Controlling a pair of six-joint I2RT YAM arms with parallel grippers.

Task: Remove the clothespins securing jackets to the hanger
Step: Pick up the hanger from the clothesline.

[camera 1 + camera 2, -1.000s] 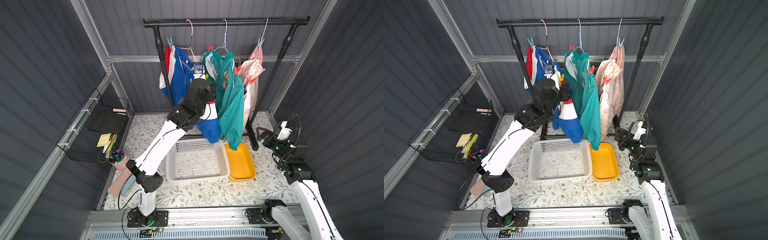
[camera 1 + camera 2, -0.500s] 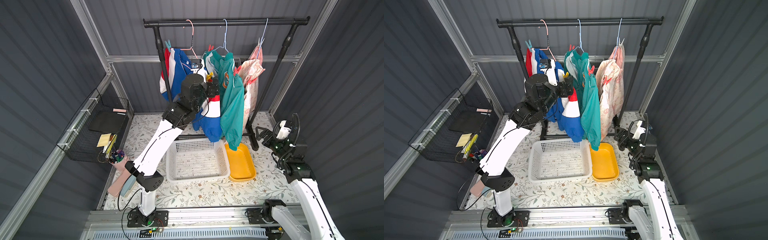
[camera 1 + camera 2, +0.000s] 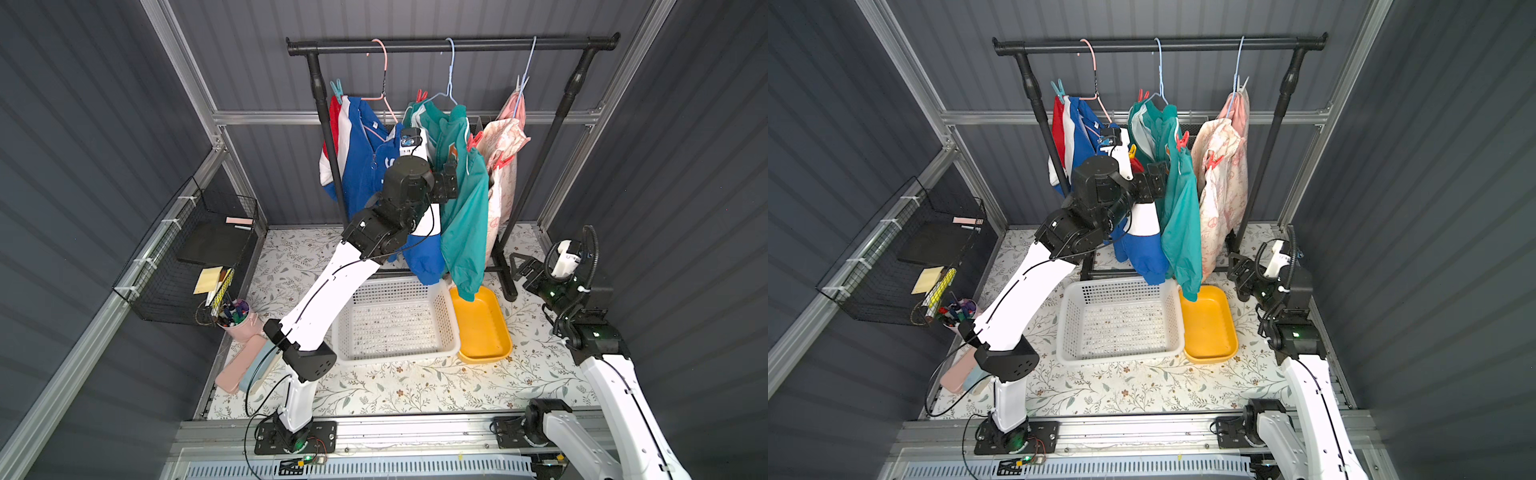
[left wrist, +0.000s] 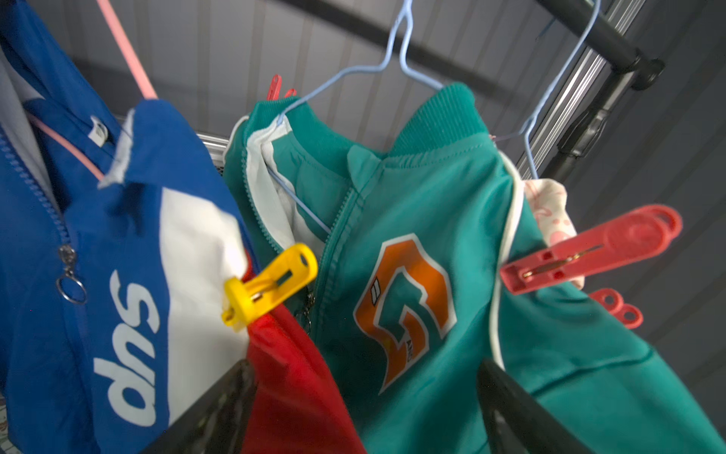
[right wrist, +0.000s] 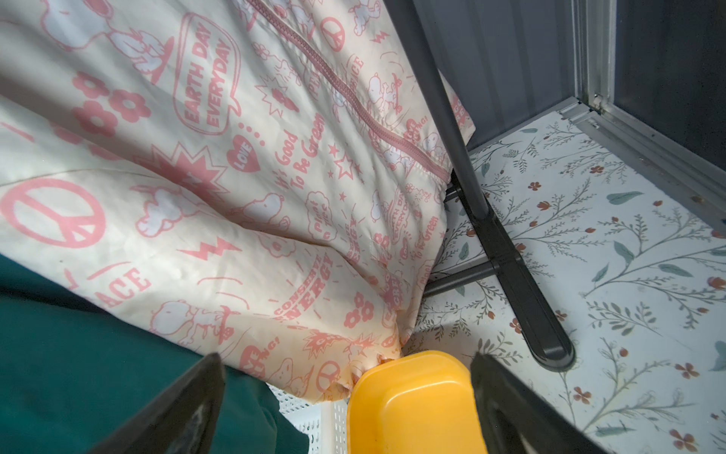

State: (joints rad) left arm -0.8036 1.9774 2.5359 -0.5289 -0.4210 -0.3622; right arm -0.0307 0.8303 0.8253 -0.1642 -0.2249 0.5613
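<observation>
Clothespins (image 3: pixel 337 90) clip all three garments hanging from the rail (image 3: pixel 453 43). The left gripper (image 4: pixel 365 365) is up among them, its fingers spread wide and pinching nothing. Its gap faces the red panel of the blue jacket (image 4: pixel 129 243) and the front of the teal jacket (image 4: pixel 432 204).

Two pins flank that gap. A yellow clothespin (image 4: pixel 271 289) bites the blue jacket's right edge. In a top view the yellow clothespin (image 3: pixel 1132 150) sits just above and left of the gripper. A coral clothespin (image 4: pixel 589 251) grips the teal jacket's right shoulder, above and to the right.

Both pins slant, with their long axes closer to the line between the fingers than across it. I judge the wrist must lift and roll before the fingers can straddle either pin's handles.

The right gripper (image 5: pixel 345 357) is low at the near right, by the hem of the cream jacket (image 5: pixel 235 177). It is likewise spread and empty, and well apart from any pin. The left arm is clearly the nearer one.
</observation>
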